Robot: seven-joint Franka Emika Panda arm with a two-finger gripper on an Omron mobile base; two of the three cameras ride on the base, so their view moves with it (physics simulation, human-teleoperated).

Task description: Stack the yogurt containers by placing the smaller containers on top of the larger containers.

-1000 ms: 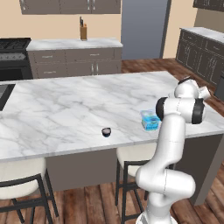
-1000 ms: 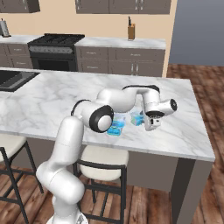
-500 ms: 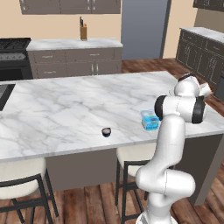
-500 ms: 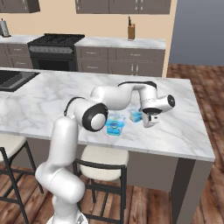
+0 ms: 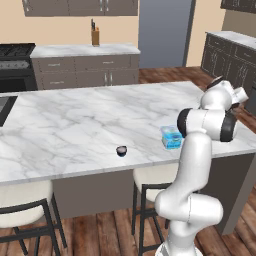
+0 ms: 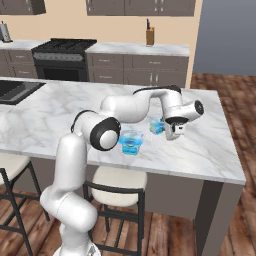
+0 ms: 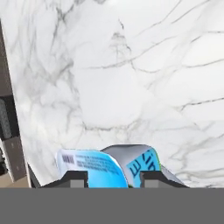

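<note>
Pincer (image 6: 173, 134): a small blue pot (image 7: 107, 164) is framed between its tips; it is gripped. The tub (image 6: 131, 142) is placed just beside. The pot is already being lifted.

Even, bright rendered light in all three views, no single visible source. Marble island top (image 5: 75, 125) reads near-white, slightly blown out toward 12 o'clock in the hand view; veins stay legible. Shadows soft and faint: small dark patch under the dark cup (image 5: 121, 150), darker zone under the counter overhang around the stools (image 5: 25, 200). No motion blur, no lens distortion at edges. Base views soft and low-res, textures coarse. In the hand view the blue-labelled container (image 7: 109, 168) at 6 o'clock is sharp, print partly readable.
</note>
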